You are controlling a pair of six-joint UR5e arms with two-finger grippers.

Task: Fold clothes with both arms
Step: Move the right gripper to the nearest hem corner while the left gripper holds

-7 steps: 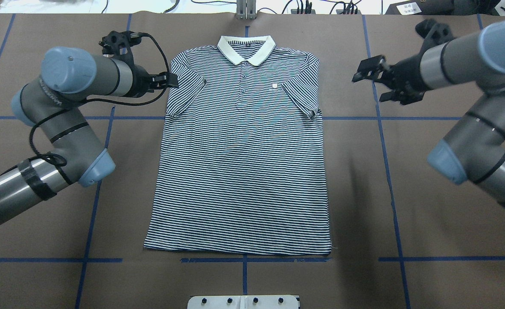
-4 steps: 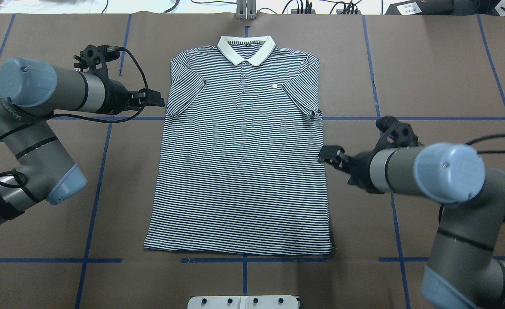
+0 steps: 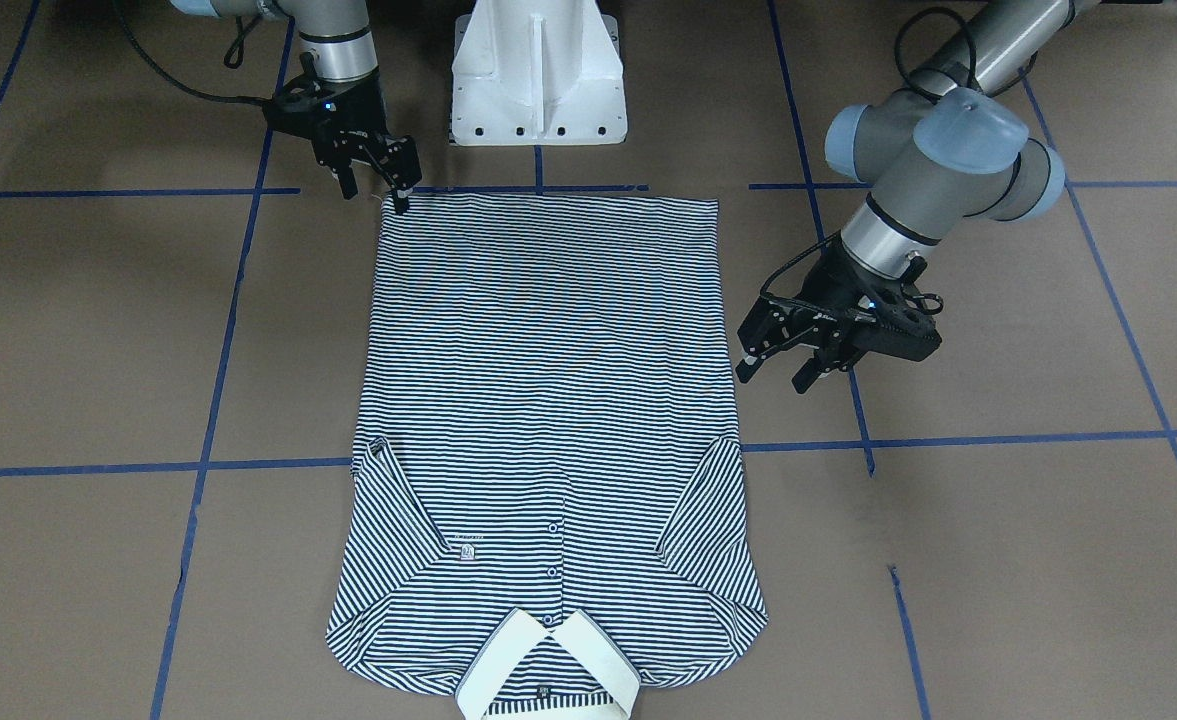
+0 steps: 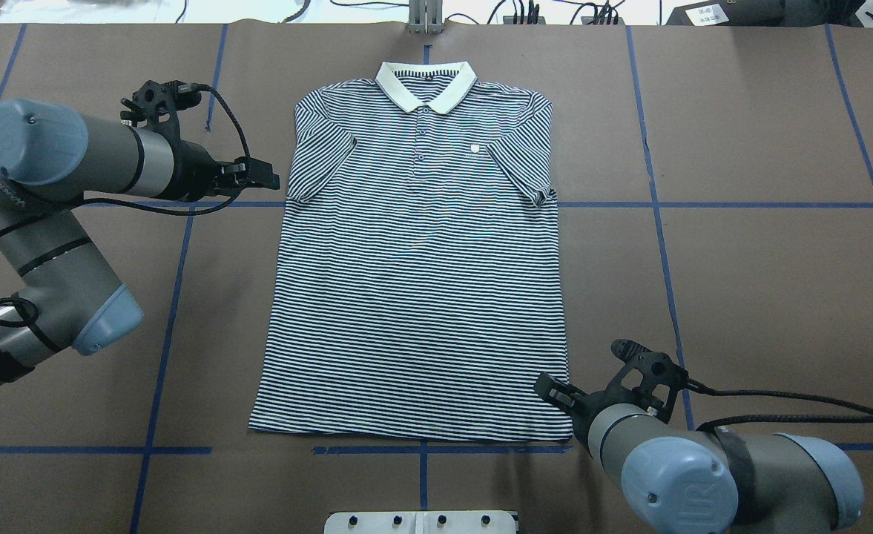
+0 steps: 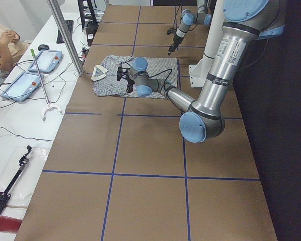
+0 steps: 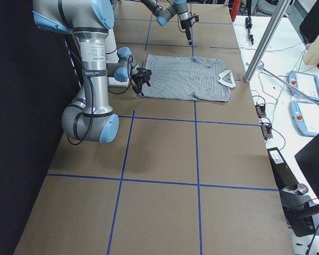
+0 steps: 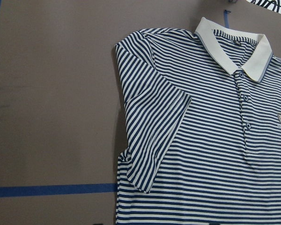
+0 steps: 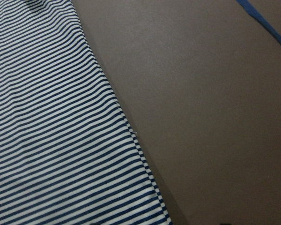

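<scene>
One shirt (image 3: 548, 350) corner — right gripper (image 3: 376, 196) overlaps.

Brown table (image 4: 740, 111) gridded with blue tape (image 4: 659, 222). Alongside it there's a white bench (image 5: 20, 120) with two tablets (image 5: 22, 85), cables, and someone sitting (image 5: 2, 42).

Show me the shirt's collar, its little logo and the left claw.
collar (image 4: 455, 93), overhead view, on one cream flap.
logo (image 4: 473, 149), overhead view, on the badge's middle.
left claw (image 3: 771, 380), front-facing view, between its open fingertips.

Even overhead light, soft shadows, sharp focus.
</scene>
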